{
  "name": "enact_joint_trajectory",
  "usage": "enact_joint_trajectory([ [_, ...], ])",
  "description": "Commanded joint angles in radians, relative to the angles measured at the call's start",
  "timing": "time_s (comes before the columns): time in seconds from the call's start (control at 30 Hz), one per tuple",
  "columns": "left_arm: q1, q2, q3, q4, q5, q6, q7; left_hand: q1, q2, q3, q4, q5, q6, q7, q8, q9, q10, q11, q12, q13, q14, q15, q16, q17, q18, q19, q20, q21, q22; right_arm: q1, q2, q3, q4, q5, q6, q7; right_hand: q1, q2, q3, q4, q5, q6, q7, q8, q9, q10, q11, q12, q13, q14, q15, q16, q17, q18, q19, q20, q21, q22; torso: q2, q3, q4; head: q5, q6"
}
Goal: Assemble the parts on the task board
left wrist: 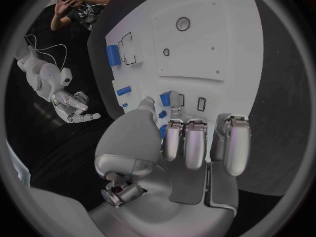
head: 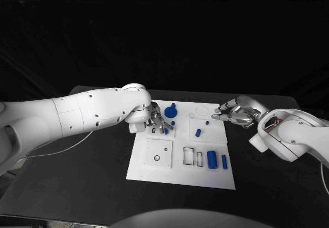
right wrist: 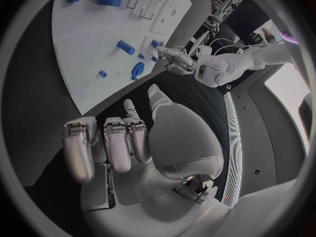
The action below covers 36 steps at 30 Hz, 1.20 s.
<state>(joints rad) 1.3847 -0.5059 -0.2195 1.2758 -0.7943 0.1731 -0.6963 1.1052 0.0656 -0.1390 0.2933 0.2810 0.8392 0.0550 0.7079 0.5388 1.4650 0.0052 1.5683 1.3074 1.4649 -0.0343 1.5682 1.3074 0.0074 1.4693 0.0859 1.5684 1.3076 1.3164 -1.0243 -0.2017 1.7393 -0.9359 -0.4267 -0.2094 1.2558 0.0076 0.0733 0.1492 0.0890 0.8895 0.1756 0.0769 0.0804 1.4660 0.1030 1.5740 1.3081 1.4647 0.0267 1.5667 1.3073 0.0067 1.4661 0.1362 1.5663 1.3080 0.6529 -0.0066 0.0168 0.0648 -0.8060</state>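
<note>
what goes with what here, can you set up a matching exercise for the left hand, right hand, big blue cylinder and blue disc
Column one:
1. left hand
2. right hand
3. big blue cylinder
4. blue disc

Column two:
a. lies on the task board near its front right corner
b. over the board's left part, fingertips at a small blue part
c. sits near the board's far edge, just beyond the left hand
d. hangs at the board's far right corner, holding nothing

Pairs: 1-b, 2-d, 3-a, 4-c
</note>
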Motion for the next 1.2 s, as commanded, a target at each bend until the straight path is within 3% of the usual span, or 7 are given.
enact_joint_trajectory([
  [0.03, -0.001, 0.007, 0.001, -0.007, -0.016, -0.002, -0.023, 0.01, -0.002, -0.007, -0.001, 0.004, -0.009, 0.001, -0.004, 0.002, 0.106, -0.008, 0.002, 0.263, 0.106, -0.008, 0.003, 0.263, -0.007, 0.102, -0.007, 0.002, 0.263, -0.001, 0.002, 0.0, 0.001, -0.006, 0.017, -0.003, -0.003, 0.008, -0.002, 0.003, 0.004, 0.004, 0.001, 0.004, 0.001, 0.105, 0.005, -0.003, 0.263, 0.106, 0.007, 0.004, 0.264, -0.007, 0.105, 0.006, 0.004, 0.263, -0.001, 0.0, -0.0001, -0.003, -0.002],
  [0.77, -0.014, 0.032, 0.001, -0.034, -0.026, 0.012, -0.042, 0.039, 0.021, -0.002, -0.002, 0.024, -0.011, -0.001, -0.017, 0.02, 0.106, -0.009, 0.002, 0.263, 0.106, -0.009, 0.003, 0.263, -0.007, 0.102, -0.008, 0.002, 0.263, -0.002, 0.002, 0.0, 0.004, -0.007, 0.016, -0.005, -0.003, 0.008, -0.002, 0.003, 0.004, 0.004, 0.001, 0.004, 0.001, 0.105, 0.005, -0.003, 0.263, 0.106, 0.007, 0.004, 0.264, -0.007, 0.105, 0.006, 0.004, 0.263, -0.001, -0.0009, 0.0018, -0.011, -0.001],
  [0.97, -0.015, 0.032, 0.001, -0.032, -0.037, 0.016, -0.043, 0.063, 0.029, 0.0, -0.001, 0.083, -0.011, -0.002, -0.032, 0.035, 0.106, -0.01, 0.002, 0.263, 0.106, -0.01, 0.003, 0.263, -0.007, 0.102, -0.009, 0.002, 0.263, -0.002, 0.001, 0.0, 0.005, -0.007, 0.016, -0.007, -0.003, 0.008, -0.002, 0.003, 0.004, 0.004, 0.001, 0.004, 0.001, 0.105, 0.005, -0.003, 0.263, 0.106, 0.007, 0.004, 0.264, -0.007, 0.105, 0.006, 0.004, 0.263, -0.001, -0.0007, 0.002, -0.013, -0.002],
  [1.1, -0.016, 0.031, 0.001, -0.033, -0.04, 0.015, -0.045, 0.081, 0.029, 0.004, 0.0, 0.169, -0.011, -0.004, -0.046, 0.048, 0.106, -0.012, 0.002, 0.263, 0.106, -0.011, 0.003, 0.263, -0.007, 0.102, -0.01, 0.002, 0.263, -0.002, 0.001, 0.0, 0.006, -0.007, 0.014, -0.008, -0.004, 0.01, -0.003, 0.005, 0.004, 0.003, 0.001, 0.003, 0.001, 0.105, 0.005, -0.003, 0.263, 0.106, 0.008, 0.004, 0.264, -0.007, 0.105, 0.007, 0.004, 0.263, 0.0, -0.0009, 0.0031, -0.014, -0.003],
  [1.2, -0.016, 0.032, 0.001, -0.034, -0.042, 0.017, -0.045, 0.084, 0.029, 0.004, 0.0, 0.185, -0.01, -0.004, -0.05, 0.053, 0.106, -0.012, 0.002, 0.263, 0.106, -0.012, 0.003, 0.263, -0.007, 0.102, -0.01, 0.002, 0.263, -0.002, 0.001, 0.0, 0.006, -0.007, 0.014, -0.009, -0.004, 0.01, -0.003, 0.005, 0.004, 0.003, 0.001, 0.003, 0.001, 0.105, 0.005, -0.003, 0.263, 0.106, 0.008, 0.004, 0.264, -0.007, 0.105, 0.007, 0.004, 0.263, 0.0, -0.0011, 0.002, -0.015, -0.004],
])
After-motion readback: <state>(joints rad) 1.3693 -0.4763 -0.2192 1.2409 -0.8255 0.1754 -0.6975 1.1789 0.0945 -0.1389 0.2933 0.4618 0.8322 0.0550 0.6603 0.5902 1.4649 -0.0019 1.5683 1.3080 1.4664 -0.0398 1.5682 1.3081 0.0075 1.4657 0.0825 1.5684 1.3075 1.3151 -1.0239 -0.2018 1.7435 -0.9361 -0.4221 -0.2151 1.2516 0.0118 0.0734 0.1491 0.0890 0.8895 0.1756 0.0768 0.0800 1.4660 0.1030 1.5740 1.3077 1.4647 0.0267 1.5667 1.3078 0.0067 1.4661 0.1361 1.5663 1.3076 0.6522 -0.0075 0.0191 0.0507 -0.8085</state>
